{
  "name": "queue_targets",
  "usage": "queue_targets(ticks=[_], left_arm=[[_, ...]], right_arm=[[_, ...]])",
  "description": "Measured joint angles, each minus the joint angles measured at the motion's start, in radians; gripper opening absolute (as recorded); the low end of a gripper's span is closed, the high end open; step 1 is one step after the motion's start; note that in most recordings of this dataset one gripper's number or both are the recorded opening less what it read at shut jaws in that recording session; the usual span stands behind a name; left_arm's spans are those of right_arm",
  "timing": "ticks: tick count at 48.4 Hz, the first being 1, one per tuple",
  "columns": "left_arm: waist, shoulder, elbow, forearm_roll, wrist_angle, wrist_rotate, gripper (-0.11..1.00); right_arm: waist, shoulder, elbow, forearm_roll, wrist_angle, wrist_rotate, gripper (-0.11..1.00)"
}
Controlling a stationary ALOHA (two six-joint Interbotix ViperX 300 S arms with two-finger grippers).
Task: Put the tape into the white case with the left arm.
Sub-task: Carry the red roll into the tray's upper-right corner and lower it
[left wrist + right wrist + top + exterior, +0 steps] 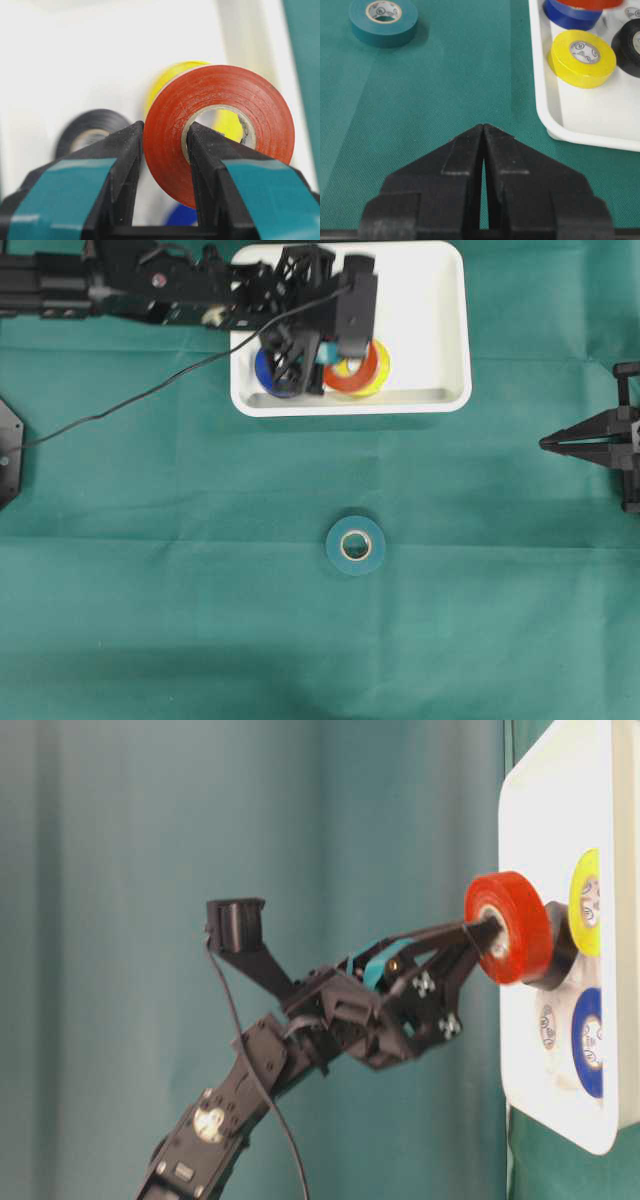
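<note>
I have the red tape (220, 130) pinched in the left gripper (165, 145): one finger (212, 150) sits inside the core, the other presses the outer face, so the roll's wall is clamped between them. The roll hangs over the white case (455, 340), above the rolls lying there and apart from them as far as I can judge from the table-level view.

It reads to me as a light, stiff ring with a hard core and a smooth, slightly slick vinyl face. A grip through the hole on one wall, like this one, suits it; the risk I see is the roll swivelling about the fingertips, not crushing.

In the case I see a yellow roll (581, 57), a blue roll (570, 12) and a black roll (629, 40), all lying flat. They crowd one end of it, and the overhead view shows the far side bare, so there is room to drop the red one.

A teal roll (354, 545) lies flat on the green cloth (150, 620), well apart from the case, not yet moved.

The right gripper (484, 131) rests at the side with its fingers pressed together, holding nothing
</note>
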Motion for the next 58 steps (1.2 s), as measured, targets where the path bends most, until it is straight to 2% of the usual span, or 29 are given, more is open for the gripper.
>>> queue_targets(ticks=[11, 19, 31, 33, 42, 43, 58], left_arm=[[0.067, 0.071, -0.083, 0.003, -0.015, 0.000, 0.25], [0.075, 0.103, -0.127, 0.005, -0.017, 0.000, 0.25], [0.081, 0.106, -0.130, 0.003, -0.015, 0.002, 0.26], [0.081, 0.106, -0.130, 0.003, -0.017, 0.002, 0.35], [0.066, 0.106, -0.130, 0.003, -0.017, -0.002, 0.88], [0.064, 0.104, -0.130, 0.003, -0.015, -0.002, 0.91], [0.063, 0.081, -0.078, 0.003, -0.015, -0.005, 0.91]], right_arm=[[0.000, 0.000, 0.002, 0.000, 0.000, 0.000, -0.09], [0.000, 0.000, 0.002, 0.000, -0.002, 0.000, -0.09], [0.000, 0.000, 0.002, 0.000, -0.002, 0.000, -0.09], [0.000, 0.000, 0.002, 0.000, -0.003, 0.000, -0.09], [0.000, 0.000, 0.003, 0.000, -0.003, 0.000, -0.09], [0.000, 0.000, 0.002, 0.000, -0.003, 0.000, -0.09], [0.000, 0.000, 0.005, 0.000, -0.005, 0.000, -0.09]])
